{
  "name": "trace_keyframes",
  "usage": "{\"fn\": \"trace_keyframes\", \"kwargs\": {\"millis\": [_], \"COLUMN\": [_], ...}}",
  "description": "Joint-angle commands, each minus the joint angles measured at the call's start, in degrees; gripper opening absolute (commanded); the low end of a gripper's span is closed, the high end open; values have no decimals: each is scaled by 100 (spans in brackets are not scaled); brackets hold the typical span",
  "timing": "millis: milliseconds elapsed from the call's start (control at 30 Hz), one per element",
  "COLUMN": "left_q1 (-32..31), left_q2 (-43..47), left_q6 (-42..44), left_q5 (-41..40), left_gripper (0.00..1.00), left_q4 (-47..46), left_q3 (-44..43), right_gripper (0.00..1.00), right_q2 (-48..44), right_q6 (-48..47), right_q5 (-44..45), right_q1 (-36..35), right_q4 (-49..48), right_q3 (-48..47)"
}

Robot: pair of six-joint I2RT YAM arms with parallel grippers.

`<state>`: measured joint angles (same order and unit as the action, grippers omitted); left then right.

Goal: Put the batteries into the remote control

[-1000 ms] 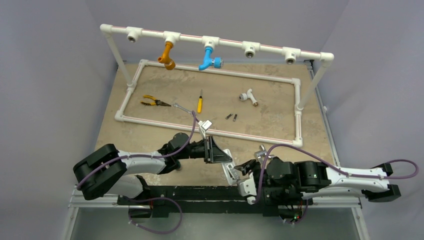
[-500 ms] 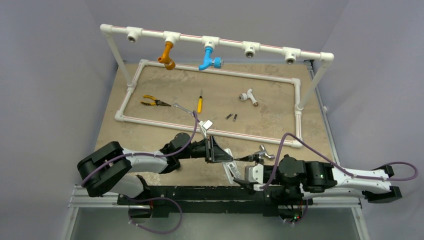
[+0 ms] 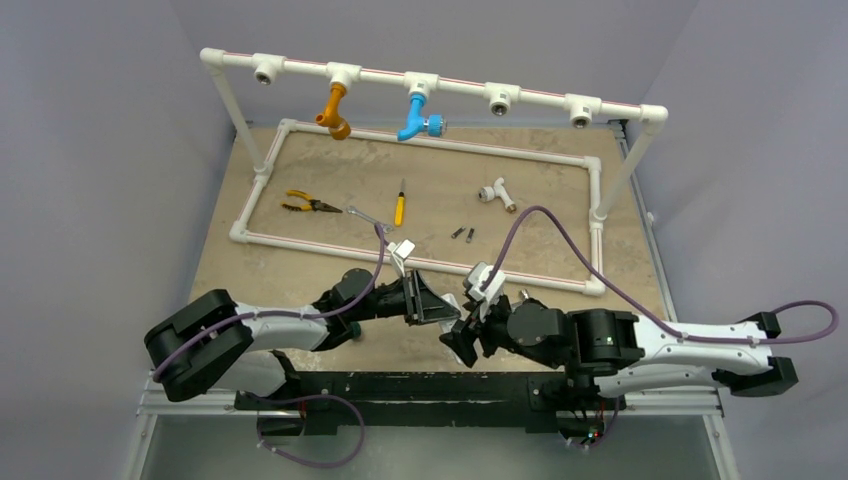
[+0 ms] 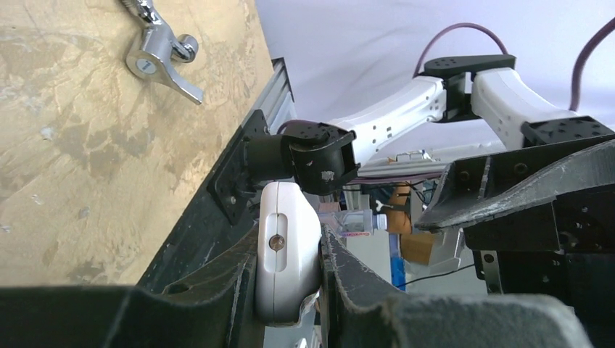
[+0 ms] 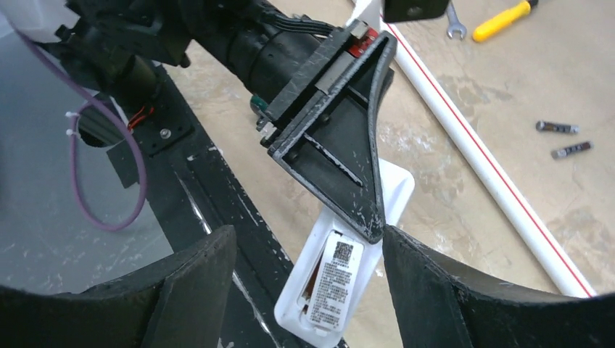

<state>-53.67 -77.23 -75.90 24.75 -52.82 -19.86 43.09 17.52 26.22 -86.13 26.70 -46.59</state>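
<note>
Two arms, one handset, two cells.

- Left gripper (image 3: 430,303): jaws clamped on the white oblong plastic remote control (image 5: 341,270), held over the worktop's (image 3: 300,270) near edge with its labelled back towards the right arm.
- Right gripper (image 3: 466,332): jaws apart and empty, just beside the remote.
- Two tiny dark grey cylindrical batteries (image 3: 458,233): lying side by side inside the white pipe frame (image 3: 520,272), well apart from the remote.
- Advice: pinch one battery at its middle and keep the bay reachable.
</note>
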Motion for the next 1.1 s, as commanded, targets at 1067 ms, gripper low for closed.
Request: {"fn": "trace_keyframes", "kwargs": {"millis": [1067], "left_q1": [173], "left_q2": [313], "left_q6": [46], "left_q5": [-47], "left_gripper": [0], "left_q4": [-211], "left_q3": [116], "right_gripper": [48], "right_q2": [1232], "right_q6": [1790], "right_q5": [604], "right_q1": [2], "right_q4": [1620], "right_q3": [-413]}}
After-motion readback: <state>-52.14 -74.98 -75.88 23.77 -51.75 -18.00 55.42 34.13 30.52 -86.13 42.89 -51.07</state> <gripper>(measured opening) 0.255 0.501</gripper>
